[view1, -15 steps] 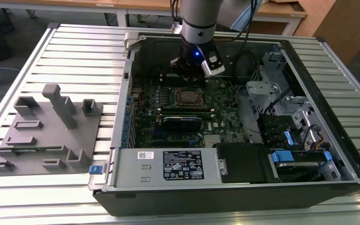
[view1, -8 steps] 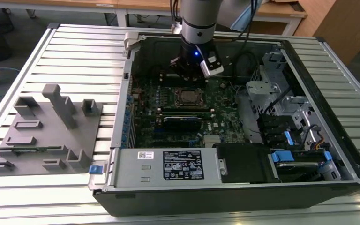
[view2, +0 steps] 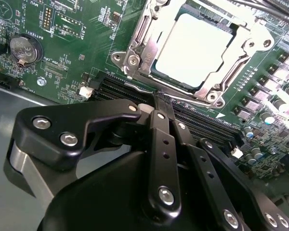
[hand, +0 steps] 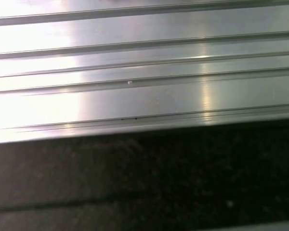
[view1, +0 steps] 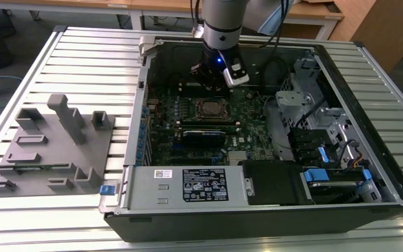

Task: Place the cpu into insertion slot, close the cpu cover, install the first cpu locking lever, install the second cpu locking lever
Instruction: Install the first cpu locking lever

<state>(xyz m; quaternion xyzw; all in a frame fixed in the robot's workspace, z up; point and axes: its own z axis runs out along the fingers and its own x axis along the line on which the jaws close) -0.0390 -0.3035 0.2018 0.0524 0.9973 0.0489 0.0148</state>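
Note:
The cpu (view2: 192,50) lies flat in the insertion slot (view1: 211,108), its pale silvery top showing. The cpu cover (view2: 140,36) sits down around it as a silvery frame. In the exterior view my gripper (view1: 211,85) hangs inside the open computer case, just behind the socket and above the green motherboard (view1: 166,113). In the second wrist view the black finger links of the gripper (view2: 154,99) run together to a point beside the socket's near edge, shut with nothing between them. Whether the locking levers are latched I cannot tell.
The case lies open on a slatted aluminium table (view1: 82,58). A black expansion card (view1: 203,137) sits in front of the socket, the power supply (view1: 187,186) nearer still. Drive cages (view1: 314,110) fill the exterior view's right. A grey fixture block (view1: 48,147) stands at the left.

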